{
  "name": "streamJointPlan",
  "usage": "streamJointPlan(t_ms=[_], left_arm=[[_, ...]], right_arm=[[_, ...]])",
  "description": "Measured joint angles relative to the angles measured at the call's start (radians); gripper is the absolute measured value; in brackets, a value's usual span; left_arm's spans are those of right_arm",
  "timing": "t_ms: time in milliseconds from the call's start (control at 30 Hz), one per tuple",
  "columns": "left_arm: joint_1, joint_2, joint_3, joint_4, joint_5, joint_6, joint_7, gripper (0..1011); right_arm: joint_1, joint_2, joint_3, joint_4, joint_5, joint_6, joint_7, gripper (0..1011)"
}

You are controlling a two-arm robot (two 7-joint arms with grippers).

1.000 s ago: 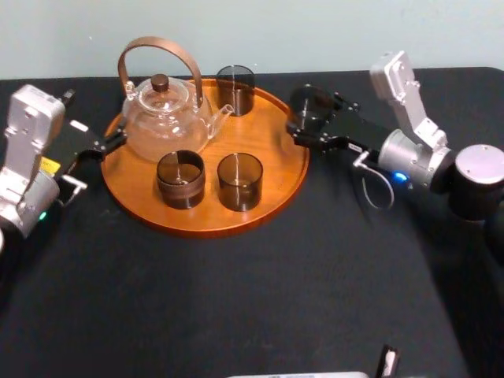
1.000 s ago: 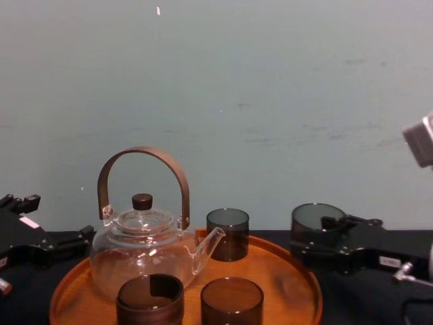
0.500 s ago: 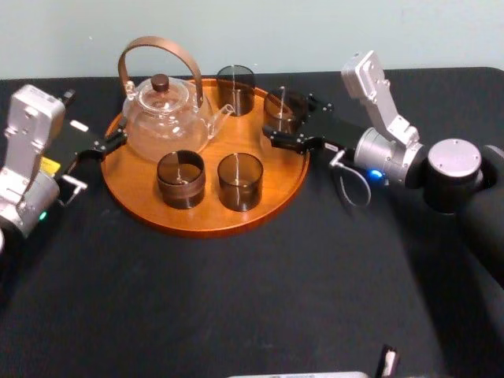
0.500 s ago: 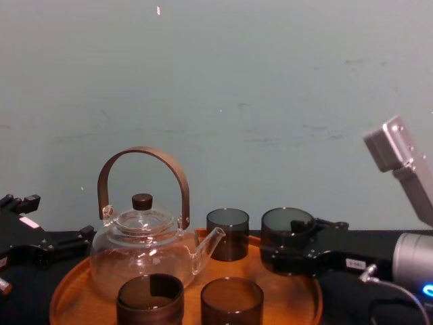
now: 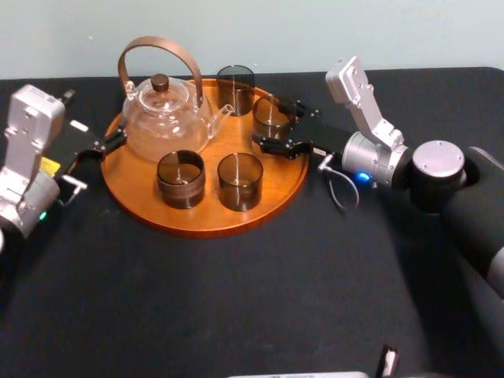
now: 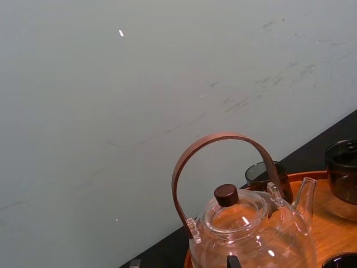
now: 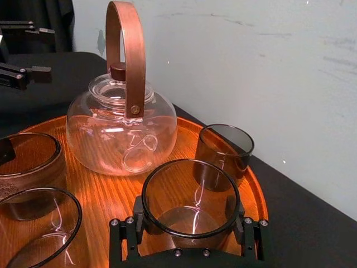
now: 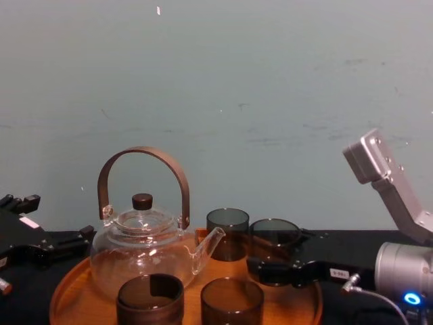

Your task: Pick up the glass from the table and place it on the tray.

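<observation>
**Colour survey**

I record a plain matte black table (image 5: pixel 236 299) bearing a round orange-brown wooden tray (image 5: pixel 197 224) with straight grain. The clear glass teapot (image 5: pixel 165 118) has a brown arched handle and a dark brown lid knob. The short cylindrical glass (image 7: pixel 191 204) in the right gripper (image 5: pixel 270 120) is smoky grey. That gripper is black, its arm silver with a blue light. The left gripper (image 5: pixel 110 142) is black too. The wall (image 8: pixel 270 101) behind is pale blue-green.

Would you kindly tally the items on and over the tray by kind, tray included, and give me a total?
tray: 1
glass teapot: 1
dark glasses: 4, namely the back glass, the held glass in the right gripper, the front-left glass and the front-right glass
total: 6
The left gripper sits parked left of the tray.
</observation>
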Motion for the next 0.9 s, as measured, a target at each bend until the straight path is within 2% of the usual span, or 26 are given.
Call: streamJointPlan(t_ms=[467, 900], left_arm=[[0.000, 0.000, 0.000, 0.000, 0.000, 0.000, 0.000, 1001], [0.000, 0.000, 0.000, 0.000, 0.000, 0.000, 0.000, 1001]], right_arm=[[0.034, -0.032, 0.010, 0.095, -0.016, -0.029, 0.012, 905], [0.035, -0.035, 0.014, 0.101, -0.022, -0.031, 0.008, 905]])
